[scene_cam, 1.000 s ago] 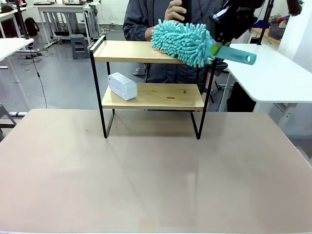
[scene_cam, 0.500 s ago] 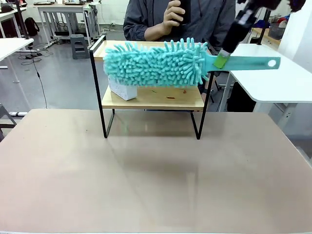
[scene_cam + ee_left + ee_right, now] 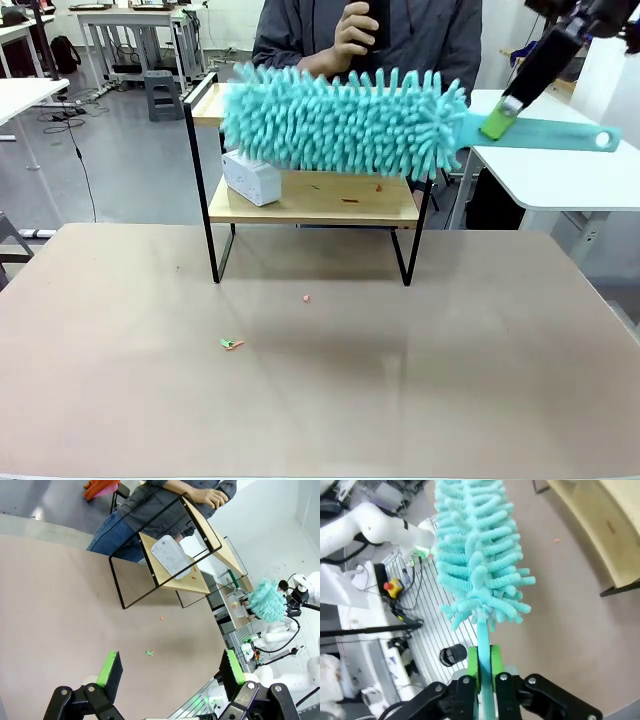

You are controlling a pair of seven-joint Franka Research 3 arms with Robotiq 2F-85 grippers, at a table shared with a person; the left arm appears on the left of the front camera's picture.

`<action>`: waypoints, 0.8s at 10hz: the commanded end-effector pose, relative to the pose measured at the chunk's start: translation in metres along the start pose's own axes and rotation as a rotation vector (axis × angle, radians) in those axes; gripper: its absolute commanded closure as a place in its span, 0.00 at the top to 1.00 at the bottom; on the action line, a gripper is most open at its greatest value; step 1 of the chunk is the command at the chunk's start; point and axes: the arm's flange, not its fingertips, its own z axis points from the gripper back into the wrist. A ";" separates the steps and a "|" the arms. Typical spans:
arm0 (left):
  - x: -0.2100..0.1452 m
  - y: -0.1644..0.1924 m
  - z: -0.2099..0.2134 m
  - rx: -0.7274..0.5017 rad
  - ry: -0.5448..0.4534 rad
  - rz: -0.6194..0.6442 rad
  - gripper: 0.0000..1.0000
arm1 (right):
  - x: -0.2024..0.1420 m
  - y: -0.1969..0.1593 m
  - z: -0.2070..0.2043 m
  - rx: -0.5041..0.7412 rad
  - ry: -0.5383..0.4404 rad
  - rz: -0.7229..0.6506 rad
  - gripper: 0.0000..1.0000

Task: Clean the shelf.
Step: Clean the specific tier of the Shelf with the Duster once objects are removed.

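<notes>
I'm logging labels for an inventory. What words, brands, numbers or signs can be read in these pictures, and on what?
No text can be read in these views.
The white box on the shelf, lower board: faint marks on its face, too small to read.
The teal duster: no print visible on it.

A tan bench [image 3: 320, 400] stands on a smooth grey floor [image 3: 130, 180] in bright, even light. A white table [image 3: 560, 170] stands near its right side and another white table [image 3: 20, 92] at the left edge. Farther back on the left are metal-legged desks [image 3: 130, 14], a grey step stool [image 3: 160, 95] and a dark bag [image 3: 62, 55], with black cables [image 3: 65, 115] trailing over the floor.
</notes>
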 end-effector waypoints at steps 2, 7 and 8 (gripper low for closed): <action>0.000 -0.001 -0.002 -0.014 -0.016 -0.017 1.00 | -0.088 -0.022 0.048 0.088 -0.490 -0.260 0.12; 0.000 -0.001 -0.002 -0.014 -0.016 -0.017 1.00 | -0.274 -0.095 0.015 0.033 -0.766 -1.041 0.12; 0.000 -0.001 -0.002 -0.014 -0.016 -0.017 1.00 | -0.278 -0.104 0.006 0.050 -0.741 -1.097 0.12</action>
